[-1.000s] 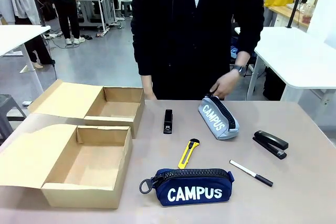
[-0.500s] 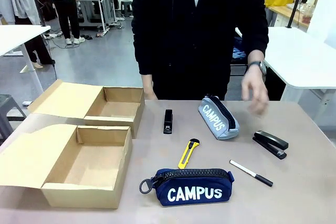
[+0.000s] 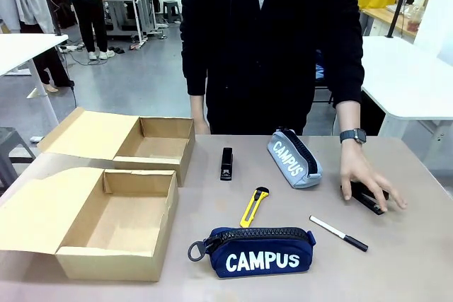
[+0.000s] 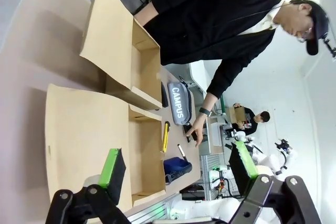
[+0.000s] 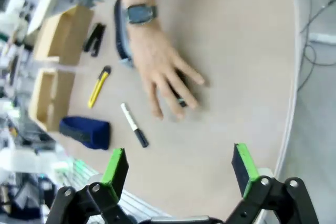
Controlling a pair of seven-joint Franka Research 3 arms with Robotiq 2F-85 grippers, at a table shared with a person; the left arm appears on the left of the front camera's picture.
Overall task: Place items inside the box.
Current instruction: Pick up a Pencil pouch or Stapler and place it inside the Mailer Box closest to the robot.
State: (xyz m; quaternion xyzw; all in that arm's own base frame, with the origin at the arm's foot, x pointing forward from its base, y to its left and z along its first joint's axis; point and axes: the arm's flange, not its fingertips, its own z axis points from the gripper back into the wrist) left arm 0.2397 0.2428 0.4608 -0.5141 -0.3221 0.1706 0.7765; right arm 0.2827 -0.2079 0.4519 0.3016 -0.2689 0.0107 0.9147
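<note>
On the table lie a grey "CAMPUS" pouch (image 3: 294, 161), a navy "CAMPUS" pouch (image 3: 259, 251), a small black stapler (image 3: 226, 163), a yellow utility knife (image 3: 253, 206) and a white pen (image 3: 338, 233) with a black cap. Two open cardboard boxes stand at the left, a near box (image 3: 113, 225) and a far box (image 3: 154, 144); both look empty. My left gripper (image 4: 176, 155) hangs open high to the side of the near box (image 4: 144, 156). Open too, my right gripper (image 5: 179, 155) hovers above the table's right end, with the pen (image 5: 134, 125) and navy pouch (image 5: 85, 132) below it.
A person stands at the far side. Their hand (image 3: 364, 179), with a watch on the wrist, rests on a larger black stapler (image 3: 369, 199) at the right. The box lids (image 3: 39, 206) slant out toward the left edge.
The person's hand left the grey pouch, swung right and came down on the larger black stapler. Nothing else on the table moved.
</note>
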